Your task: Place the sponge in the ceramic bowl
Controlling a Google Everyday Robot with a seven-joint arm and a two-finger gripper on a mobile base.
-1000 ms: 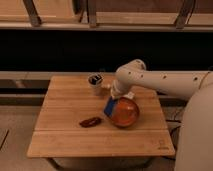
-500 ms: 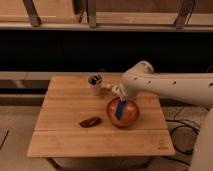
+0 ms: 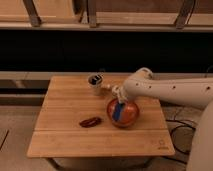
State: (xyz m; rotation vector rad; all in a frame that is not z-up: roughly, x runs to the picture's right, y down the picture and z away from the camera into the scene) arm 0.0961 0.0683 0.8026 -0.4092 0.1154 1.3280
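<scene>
While hanging over the counter [image 3: 65, 140] from the right, hovering the hand [image 3: 118, 96] just above the orange ceramic bowl [image 3: 130, 117], with the blue sponge [image 3: 117, 111] standing upright inside it directly beneath; impossible telling whether gripping or released. Sitting nearby: white cup [image 3: 95, 82] behind, reddish-brown oblong object [image 3: 90, 121] left.

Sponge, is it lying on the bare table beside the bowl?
No, the sponge sits within the ceramic bowl, with the hand directly above it.

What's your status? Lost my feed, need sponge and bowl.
Status: gripper low over ceramic bowl, at top end of sponge. Sponge standing tilted inside bowl. White cup and brown object apart, nothing in the way.
</scene>
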